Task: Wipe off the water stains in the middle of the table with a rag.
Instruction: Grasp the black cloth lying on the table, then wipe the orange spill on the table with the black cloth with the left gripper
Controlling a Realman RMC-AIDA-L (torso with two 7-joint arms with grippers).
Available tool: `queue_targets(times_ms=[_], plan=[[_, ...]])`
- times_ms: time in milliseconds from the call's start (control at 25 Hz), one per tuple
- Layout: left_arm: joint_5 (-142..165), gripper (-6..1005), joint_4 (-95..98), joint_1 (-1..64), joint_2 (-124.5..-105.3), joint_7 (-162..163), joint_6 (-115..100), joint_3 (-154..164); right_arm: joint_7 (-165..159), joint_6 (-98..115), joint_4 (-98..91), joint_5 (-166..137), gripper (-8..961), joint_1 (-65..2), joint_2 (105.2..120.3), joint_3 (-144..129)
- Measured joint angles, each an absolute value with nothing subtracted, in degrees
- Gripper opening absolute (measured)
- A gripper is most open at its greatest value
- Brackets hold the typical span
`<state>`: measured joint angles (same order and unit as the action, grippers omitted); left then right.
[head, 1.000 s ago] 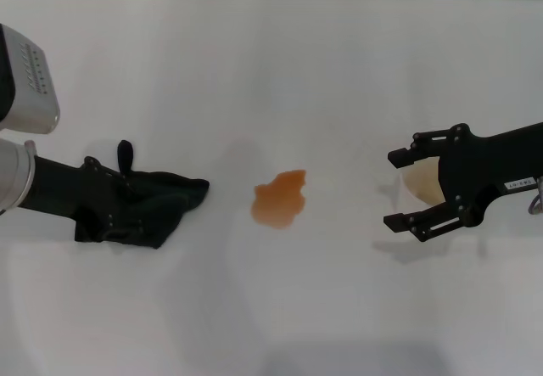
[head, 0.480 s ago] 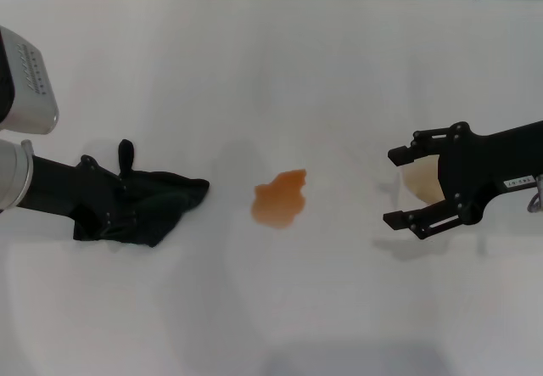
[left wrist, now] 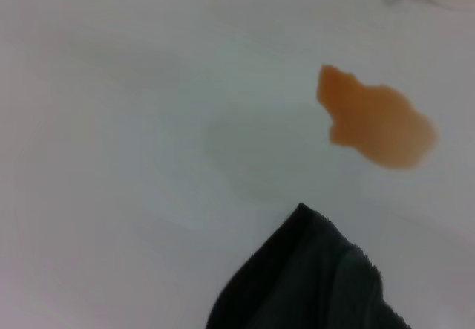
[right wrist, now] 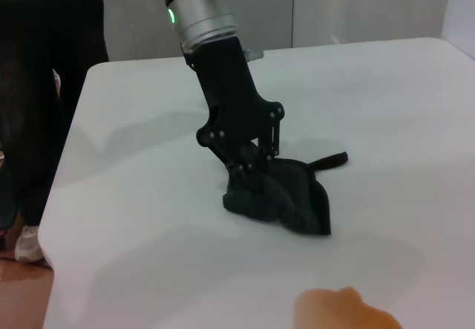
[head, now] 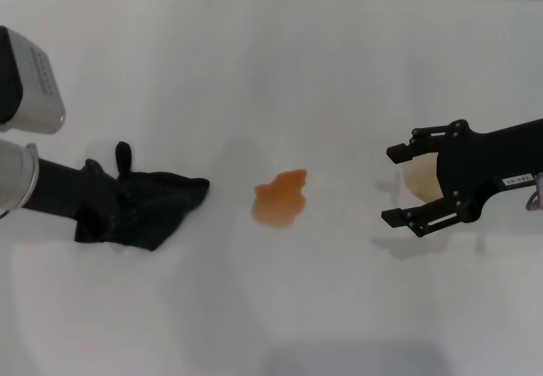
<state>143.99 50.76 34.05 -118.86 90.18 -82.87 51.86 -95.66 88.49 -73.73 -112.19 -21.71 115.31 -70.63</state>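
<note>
The water stains are an orange-brown blotch in the middle of the white table. They also show in the left wrist view and the right wrist view. The black rag lies crumpled on the table to the left of the blotch, apart from it. My left gripper is down in the rag and shut on it, as the right wrist view shows. A corner of the rag shows in the left wrist view. My right gripper is open at the right.
A translucent cup sits on the table below the right gripper. A person in dark trousers stands beyond the table's far left edge.
The left arm has shifted a little and the rag's folds have changed slightly in its grip. The right gripper and the blotch have stayed in place.
</note>
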Motion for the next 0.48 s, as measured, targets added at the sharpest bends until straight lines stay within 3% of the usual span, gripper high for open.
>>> queue_targets(times_ms=[480], plan=[[139.25,99,45.97,44.77,-119.12,99.94,-80.64,54.42,-95.04,86.74,-73.71,-111.35,869,-22.53,115.31,-72.25]])
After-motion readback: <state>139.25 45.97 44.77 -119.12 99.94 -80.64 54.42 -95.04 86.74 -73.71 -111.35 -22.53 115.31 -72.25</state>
